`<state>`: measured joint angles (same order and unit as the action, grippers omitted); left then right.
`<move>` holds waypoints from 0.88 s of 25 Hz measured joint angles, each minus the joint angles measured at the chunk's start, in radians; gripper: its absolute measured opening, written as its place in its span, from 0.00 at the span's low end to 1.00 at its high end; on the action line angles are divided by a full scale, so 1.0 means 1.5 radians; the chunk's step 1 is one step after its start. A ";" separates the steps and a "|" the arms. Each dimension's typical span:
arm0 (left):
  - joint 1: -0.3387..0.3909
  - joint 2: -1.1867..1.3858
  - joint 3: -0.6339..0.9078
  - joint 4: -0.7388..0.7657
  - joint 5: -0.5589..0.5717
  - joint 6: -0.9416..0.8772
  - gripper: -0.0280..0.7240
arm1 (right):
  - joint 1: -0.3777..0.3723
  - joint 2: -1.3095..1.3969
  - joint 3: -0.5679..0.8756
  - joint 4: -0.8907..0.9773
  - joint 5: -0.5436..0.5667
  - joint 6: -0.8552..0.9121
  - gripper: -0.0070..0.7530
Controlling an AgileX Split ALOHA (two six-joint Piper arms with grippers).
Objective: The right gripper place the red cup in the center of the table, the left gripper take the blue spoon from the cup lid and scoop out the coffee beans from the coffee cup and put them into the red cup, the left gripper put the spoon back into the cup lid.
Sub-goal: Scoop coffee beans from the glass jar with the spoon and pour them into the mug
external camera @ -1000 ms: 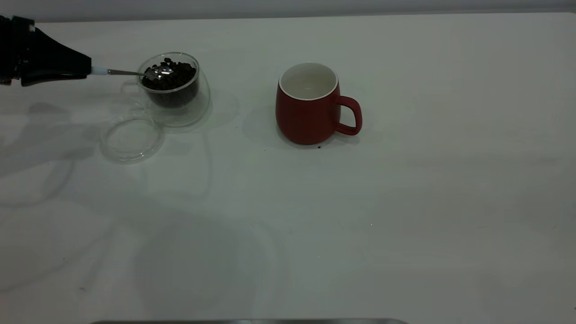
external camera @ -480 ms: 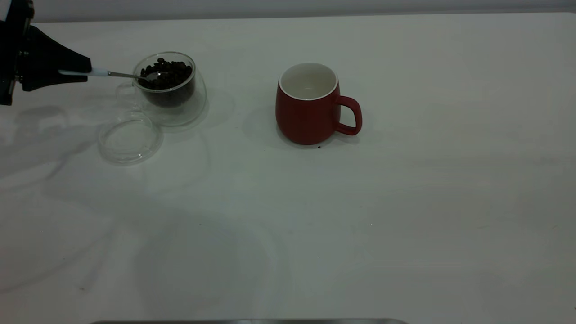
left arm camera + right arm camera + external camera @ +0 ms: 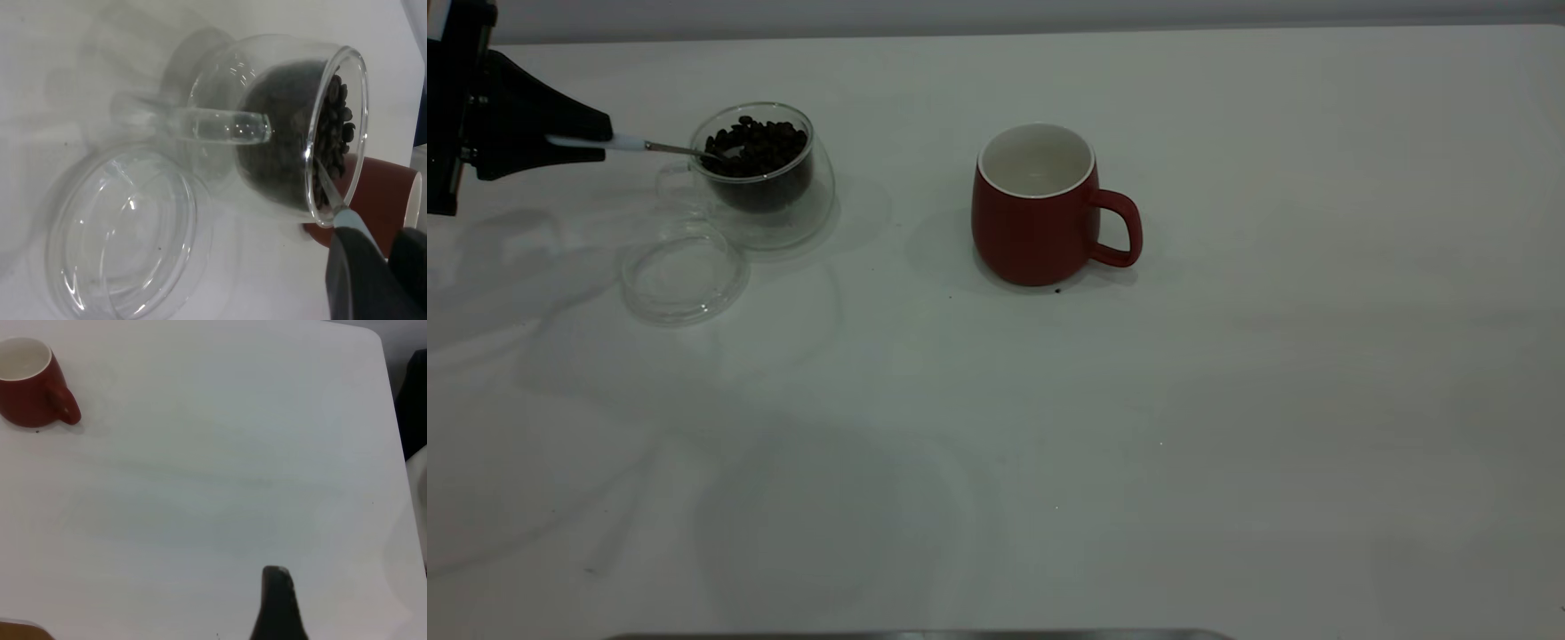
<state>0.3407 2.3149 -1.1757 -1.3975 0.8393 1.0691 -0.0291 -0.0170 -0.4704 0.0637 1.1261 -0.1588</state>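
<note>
At the table's far left, the black left gripper [image 3: 574,147] clamps the pale-blue-handled metal blue spoon [image 3: 636,145], its bowl sunk among dark coffee beans [image 3: 754,147] in the clear glass coffee cup [image 3: 765,173]; scooping appears underway, and next calls for a level carry right to the empty red cup [image 3: 1036,209].

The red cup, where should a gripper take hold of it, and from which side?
Grip the red cup by its loop handle, coming from the exterior view's right. It stands upright with the handle jutting out toward that clear side, giving the fingers a narrow bar instead of the wide rounded body.
</note>
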 joint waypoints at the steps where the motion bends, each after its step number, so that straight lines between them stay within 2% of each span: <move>1: 0.000 0.000 0.000 0.000 0.001 0.000 0.20 | 0.000 0.000 0.000 0.000 0.000 0.000 0.78; 10: 0.006 0.042 0.000 -0.040 0.042 0.009 0.20 | 0.000 0.000 0.000 0.000 0.000 0.000 0.78; 22: 0.058 0.052 0.000 -0.050 0.100 0.017 0.20 | 0.000 0.000 0.000 0.000 0.000 0.000 0.78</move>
<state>0.4274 2.3924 -1.1757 -1.4729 0.9892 1.0950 -0.0291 -0.0170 -0.4704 0.0637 1.1261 -0.1588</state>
